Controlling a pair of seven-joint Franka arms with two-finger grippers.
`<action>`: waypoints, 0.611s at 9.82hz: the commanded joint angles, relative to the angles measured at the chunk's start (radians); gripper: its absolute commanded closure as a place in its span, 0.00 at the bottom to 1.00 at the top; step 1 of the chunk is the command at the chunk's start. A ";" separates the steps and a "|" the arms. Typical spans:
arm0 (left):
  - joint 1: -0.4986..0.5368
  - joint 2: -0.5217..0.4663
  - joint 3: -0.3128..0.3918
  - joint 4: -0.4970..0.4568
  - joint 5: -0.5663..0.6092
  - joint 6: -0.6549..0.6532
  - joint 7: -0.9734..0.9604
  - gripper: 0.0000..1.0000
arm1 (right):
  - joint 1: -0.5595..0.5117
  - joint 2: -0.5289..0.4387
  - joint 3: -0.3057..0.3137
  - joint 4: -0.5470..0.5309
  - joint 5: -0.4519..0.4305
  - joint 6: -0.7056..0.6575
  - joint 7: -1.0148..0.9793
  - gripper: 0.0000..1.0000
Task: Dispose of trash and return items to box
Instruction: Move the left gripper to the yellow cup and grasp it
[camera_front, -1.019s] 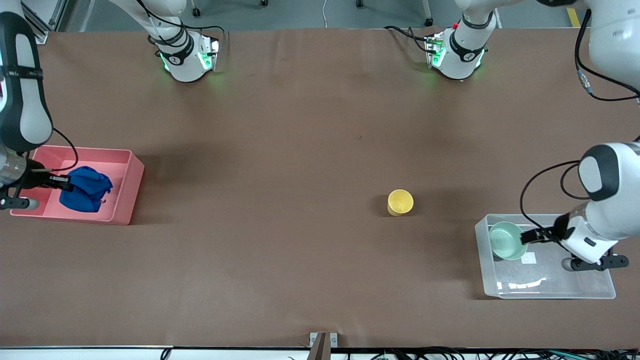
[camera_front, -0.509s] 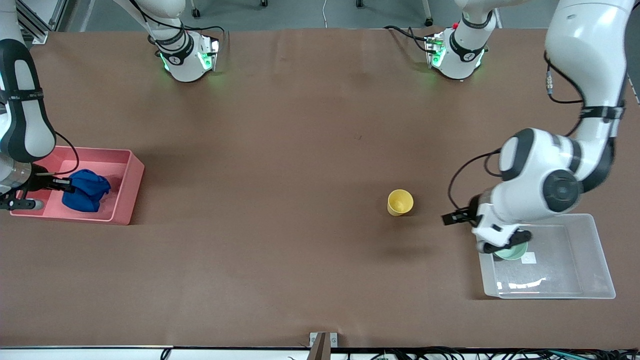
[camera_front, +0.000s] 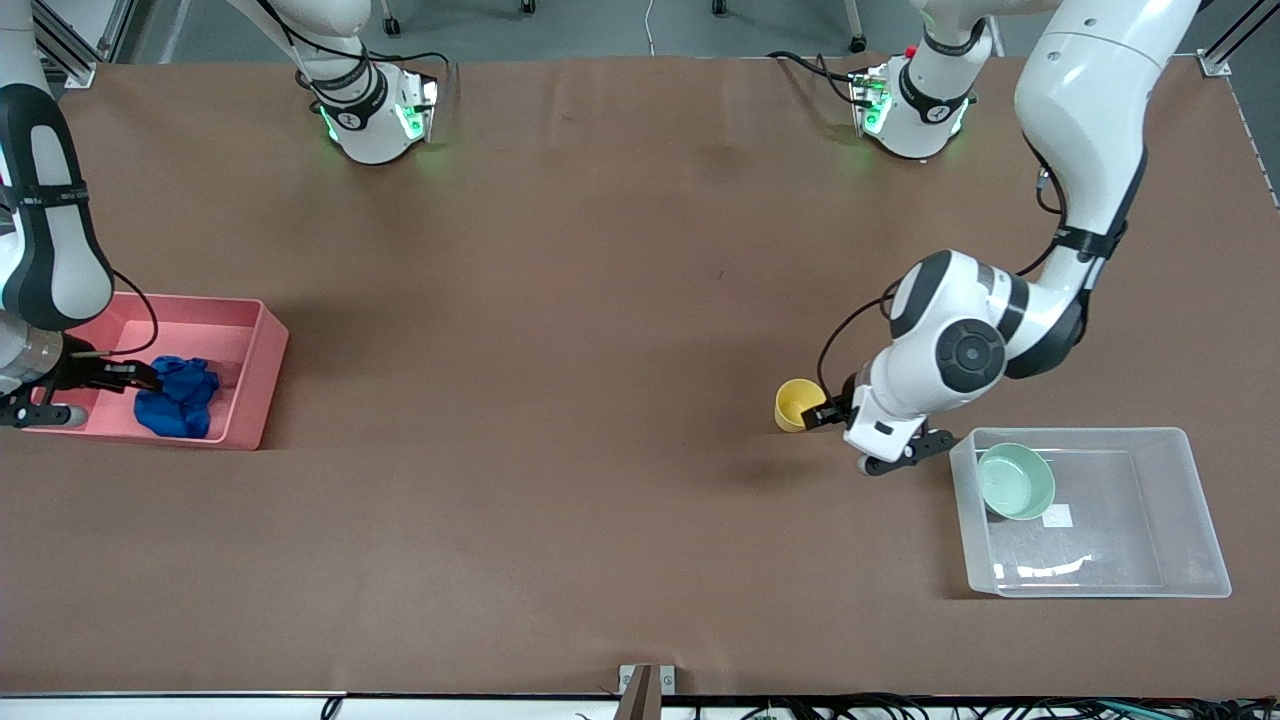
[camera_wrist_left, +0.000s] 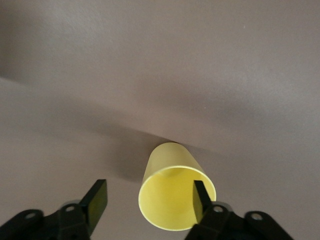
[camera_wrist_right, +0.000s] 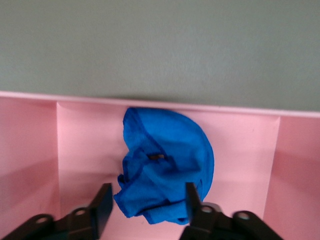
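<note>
A crumpled blue cloth (camera_wrist_right: 167, 162) lies on the floor of the pink bin (camera_wrist_right: 250, 150), close against one of its walls. The right gripper (camera_wrist_right: 145, 206) hangs just over it with its two dark fingers (camera_wrist_right: 102, 205) spread apart, one on either side of the cloth's nearest edge. Above the bin's rim there is only plain grey surface.

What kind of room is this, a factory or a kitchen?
Most likely a robotics lab's test bench. Two white arms are bolted to a table with a plain brown cover, handling only props: a yellow cup, a blue cloth in a pink bin, and a green bowl in a clear box.
</note>
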 joint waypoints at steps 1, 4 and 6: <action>0.000 0.032 0.002 -0.064 0.021 0.091 -0.018 0.35 | 0.028 -0.034 0.005 0.042 -0.012 -0.013 0.007 0.04; -0.004 0.052 0.002 -0.068 0.023 0.092 -0.018 0.84 | 0.102 -0.109 0.007 0.156 -0.012 -0.162 0.033 0.00; 0.005 0.035 0.002 -0.055 0.021 0.087 -0.012 1.00 | 0.157 -0.164 0.008 0.238 -0.013 -0.317 0.137 0.00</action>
